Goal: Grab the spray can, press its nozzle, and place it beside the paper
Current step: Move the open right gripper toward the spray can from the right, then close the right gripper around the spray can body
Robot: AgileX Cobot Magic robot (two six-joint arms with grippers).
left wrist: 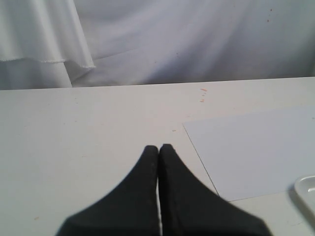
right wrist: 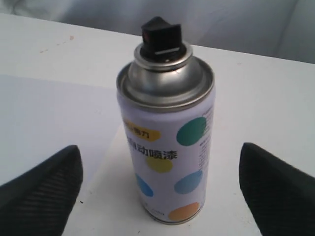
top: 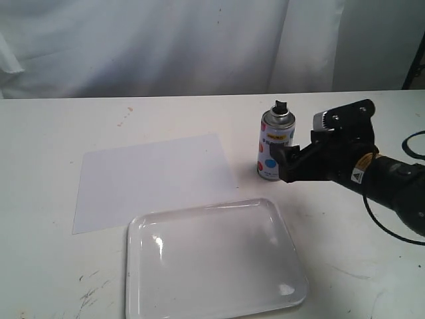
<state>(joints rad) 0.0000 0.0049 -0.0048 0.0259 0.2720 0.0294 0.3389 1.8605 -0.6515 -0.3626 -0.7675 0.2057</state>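
The spray can stands upright on the table, just right of the paper; it is white with coloured dots, a silver top and a black nozzle. My right gripper is open at the can's right side, close to it. In the right wrist view the can sits between the two spread fingers without touching them, its nozzle on top. My left gripper is shut and empty over bare table, with the paper off to one side; that arm is outside the exterior view.
A glossy white rimmed tray lies in front of the paper, near the table's front edge; its corner shows in the left wrist view. A white curtain hangs behind the table. A black cable loops at the far right.
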